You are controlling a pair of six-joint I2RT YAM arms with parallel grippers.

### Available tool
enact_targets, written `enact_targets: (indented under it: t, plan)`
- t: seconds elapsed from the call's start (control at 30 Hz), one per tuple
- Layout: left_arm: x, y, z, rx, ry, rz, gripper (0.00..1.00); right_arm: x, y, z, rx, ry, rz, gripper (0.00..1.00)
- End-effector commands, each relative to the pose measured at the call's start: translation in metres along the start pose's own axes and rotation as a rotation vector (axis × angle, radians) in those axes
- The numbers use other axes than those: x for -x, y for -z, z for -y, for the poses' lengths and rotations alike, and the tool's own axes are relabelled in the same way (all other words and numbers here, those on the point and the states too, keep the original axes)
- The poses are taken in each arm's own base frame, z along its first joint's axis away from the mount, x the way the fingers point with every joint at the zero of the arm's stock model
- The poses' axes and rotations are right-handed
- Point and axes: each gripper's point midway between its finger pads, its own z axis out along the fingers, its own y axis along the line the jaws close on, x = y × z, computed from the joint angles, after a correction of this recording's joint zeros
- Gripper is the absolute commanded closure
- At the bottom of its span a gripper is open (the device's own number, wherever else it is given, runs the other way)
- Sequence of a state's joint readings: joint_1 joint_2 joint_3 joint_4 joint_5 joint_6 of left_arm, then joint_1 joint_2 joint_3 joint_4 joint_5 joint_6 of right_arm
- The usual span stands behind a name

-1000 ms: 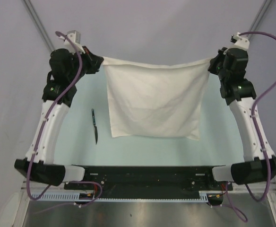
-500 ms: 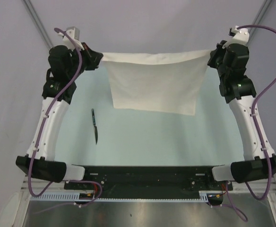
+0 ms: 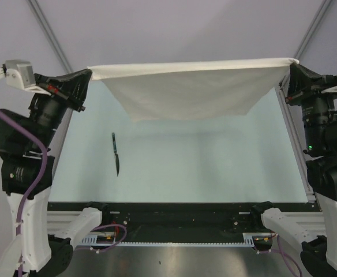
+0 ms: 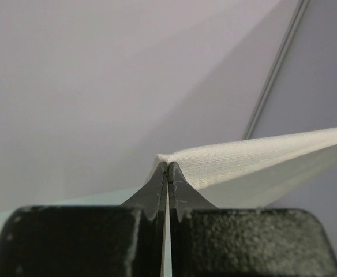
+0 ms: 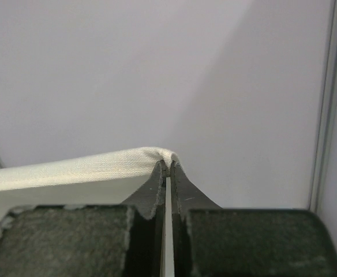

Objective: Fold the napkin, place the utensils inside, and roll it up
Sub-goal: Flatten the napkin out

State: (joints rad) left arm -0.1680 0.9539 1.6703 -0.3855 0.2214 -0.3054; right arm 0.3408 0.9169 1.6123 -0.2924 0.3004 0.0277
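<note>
Pale lilac walls (image 3: 174,29) enclose a light mint desk (image 3: 214,167) seen from above. Over the desk's far half a white cloth napkin (image 3: 188,92) hangs in the air, its top edge stretched straight between two robot arms.

The left tool (image 3: 88,74) is clamped on the napkin's upper left corner. The right tool (image 3: 292,62) is clamped on the upper right corner. Each wrist camera shows black jaws pressed flat together, with a small nub of cloth poking out past the tips.

Below the taut edge the rest of the cloth sags loosely. It appears to hang free of the desk, though its lower edge is hard to judge from this angle.

Holding two corners well apart likely keeps the edge straight and lets the creases drop out. That way the cloth can be laid down or folded squarely.

A slim black knife (image 3: 116,154) lies flat near the desk's left edge, about midway between the far and near edges, with its point toward the near edge. It is well apart from the napkin and from both arms. That spot probably keeps it out from under the cloth until the folding is done. Folding seems barely begun, with placing and rolling yet to come.
</note>
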Motion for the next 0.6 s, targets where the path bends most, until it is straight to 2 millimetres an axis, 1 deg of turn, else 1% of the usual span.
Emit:
enact_targets:
  t: [0.0, 0.07, 0.1, 0.13, 0.17, 0.2, 0.23, 0.27, 0.3, 0.33, 0.37, 0.4, 0.43, 0.47, 0.5, 0.53, 0.57]
  plan:
    - [0.026, 0.017, -0.002, 0.051, -0.024, 0.066, 1.0, 0.021, 0.006, 0.01, -0.039, 0.026, 0.052, 1.0]
    - [0.019, 0.012, -0.002, 0.044, -0.009, 0.048, 1.0, 0.008, -0.001, 0.009, -0.042, 0.04, 0.018, 1.0]
    - [0.008, 0.002, -0.008, 0.052, 0.007, 0.023, 1.0, -0.006, -0.011, 0.009, -0.053, 0.053, -0.016, 1.0]
    - [-0.001, -0.005, -0.013, 0.063, 0.017, 0.003, 1.0, -0.017, -0.017, 0.014, -0.088, 0.063, -0.036, 1.0]
    - [-0.017, -0.013, -0.021, 0.076, 0.026, -0.029, 1.0, -0.033, -0.024, 0.015, -0.1, 0.088, -0.07, 1.0]
    - [-0.037, -0.029, -0.031, 0.095, 0.038, -0.076, 1.0, -0.048, -0.032, 0.016, -0.108, 0.103, -0.098, 1.0]
    - [-0.056, -0.037, -0.042, 0.119, 0.047, -0.113, 1.0, -0.066, -0.047, 0.02, -0.131, 0.122, -0.119, 1.0]
    - [-0.07, -0.048, -0.051, 0.128, 0.055, -0.137, 1.0, -0.094, -0.055, 0.024, -0.141, 0.138, -0.166, 1.0]
    - [-0.097, -0.065, -0.065, 0.145, 0.076, -0.194, 1.0, -0.11, -0.064, 0.028, -0.148, 0.139, -0.19, 1.0]
    - [-0.119, -0.076, -0.079, 0.157, 0.095, -0.244, 1.0, -0.137, -0.081, 0.029, -0.131, 0.138, -0.229, 1.0]
    - [-0.139, -0.085, -0.089, 0.165, 0.125, -0.286, 1.0, -0.163, -0.09, 0.046, -0.166, 0.116, -0.27, 1.0]
    - [-0.154, -0.095, -0.099, 0.167, 0.14, -0.313, 1.0, -0.18, -0.098, 0.054, -0.17, 0.103, -0.295, 1.0]
    - [-0.2, -0.115, -0.12, 0.171, 0.181, -0.411, 1.0, -0.221, -0.116, 0.057, -0.147, 0.089, -0.36, 1.0]
    - [-0.219, -0.125, -0.129, 0.17, 0.205, -0.445, 1.0, -0.24, -0.124, 0.074, -0.172, 0.077, -0.384, 1.0]
    - [-0.245, -0.137, -0.141, 0.176, 0.223, -0.493, 1.0, -0.261, -0.135, 0.079, -0.17, 0.058, -0.402, 1.0]
    - [-0.285, -0.155, -0.158, 0.175, 0.256, -0.566, 1.0, -0.31, -0.146, 0.086, -0.153, 0.049, -0.486, 1.0]
    - [-0.312, -0.165, -0.169, 0.179, 0.282, -0.614, 1.0, -0.335, -0.154, 0.096, -0.159, 0.043, -0.51, 1.0]
